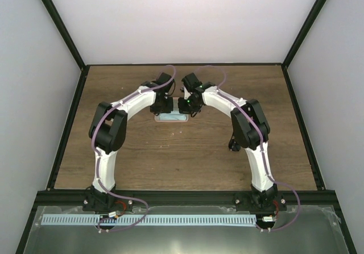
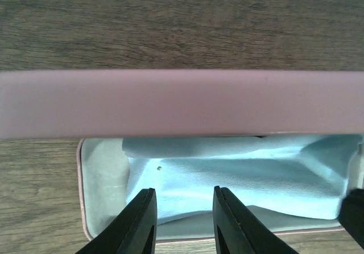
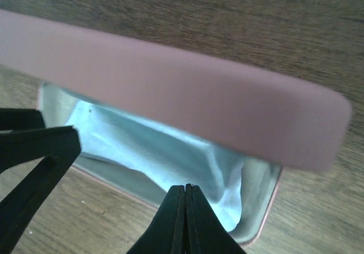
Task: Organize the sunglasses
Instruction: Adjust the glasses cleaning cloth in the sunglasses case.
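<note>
Black fingers of the left gripper [image 2: 183,191] fill the near edge of my left wrist view, parted with a clear gap and nothing in it. I see only the light blue cloth [image 2: 227,174] behind them. On the right wrist view the right gripper [image 3: 186,188] has its tips pressed flat together at the near edge of that cloth, and I can't tell whether it nips the fabric. The cloth lies rumpled in the tray of the pink case [image 2: 85,203] and covers most of the pale lining. The lid [image 2: 182,103] stands raised along the far side of the tray as a broad pink band across both wrist views. I cannot make out the sunglasses in any view; whatever may lie beneath the cloth is hidden. From the overhead camera the case sits on the wooden table [image 1: 187,157], around the middle and a little toward the far side. Both arms arch in over it, left gripper at its left end, right gripper at its right end, close together.
</note>
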`<state>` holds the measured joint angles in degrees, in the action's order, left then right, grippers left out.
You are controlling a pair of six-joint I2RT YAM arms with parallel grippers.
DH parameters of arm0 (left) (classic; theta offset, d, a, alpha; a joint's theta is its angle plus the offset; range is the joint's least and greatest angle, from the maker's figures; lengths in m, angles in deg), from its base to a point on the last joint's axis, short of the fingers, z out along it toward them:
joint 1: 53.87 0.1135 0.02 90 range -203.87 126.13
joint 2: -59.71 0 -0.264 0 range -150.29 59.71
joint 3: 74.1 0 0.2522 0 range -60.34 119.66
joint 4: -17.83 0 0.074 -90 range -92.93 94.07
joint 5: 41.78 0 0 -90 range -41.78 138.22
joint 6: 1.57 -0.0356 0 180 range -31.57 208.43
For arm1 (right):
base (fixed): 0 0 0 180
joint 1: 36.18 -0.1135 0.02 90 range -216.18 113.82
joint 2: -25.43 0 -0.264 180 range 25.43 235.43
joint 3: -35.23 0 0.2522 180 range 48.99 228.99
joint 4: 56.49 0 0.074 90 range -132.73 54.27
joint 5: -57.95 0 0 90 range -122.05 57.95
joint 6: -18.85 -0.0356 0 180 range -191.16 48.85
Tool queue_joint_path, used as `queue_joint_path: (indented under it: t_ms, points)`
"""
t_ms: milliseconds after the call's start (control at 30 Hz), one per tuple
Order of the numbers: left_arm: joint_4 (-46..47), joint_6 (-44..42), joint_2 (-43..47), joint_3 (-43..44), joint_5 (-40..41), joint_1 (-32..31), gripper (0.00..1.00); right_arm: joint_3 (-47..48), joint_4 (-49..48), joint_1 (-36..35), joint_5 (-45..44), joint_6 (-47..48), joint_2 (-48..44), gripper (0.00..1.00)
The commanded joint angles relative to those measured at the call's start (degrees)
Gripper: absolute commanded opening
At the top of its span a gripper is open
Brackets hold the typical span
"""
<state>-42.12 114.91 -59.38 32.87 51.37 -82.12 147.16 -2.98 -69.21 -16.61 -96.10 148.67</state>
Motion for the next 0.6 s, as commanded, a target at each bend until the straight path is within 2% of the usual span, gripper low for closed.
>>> queue_joint_path:
  t_ms: [0,300,567]
  points:
    - [0.0,0.9,-0.4,1.1,-3.5,0.3,0.31,0.1,-1.0,-0.3,0.4,-0.5,3.0,0.01]
    - [1.5,1.5,-2.8,1.1,-4.6,0.3,0.31,0.3,-0.2,-0.3,-1.6,0.2,4.2,0.01]
    - [3.5,0.9,-4.7,-2.2,-4.4,0.2,0.31,-0.7,-1.0,-0.3,-1.9,-0.4,-1.9,0.02]
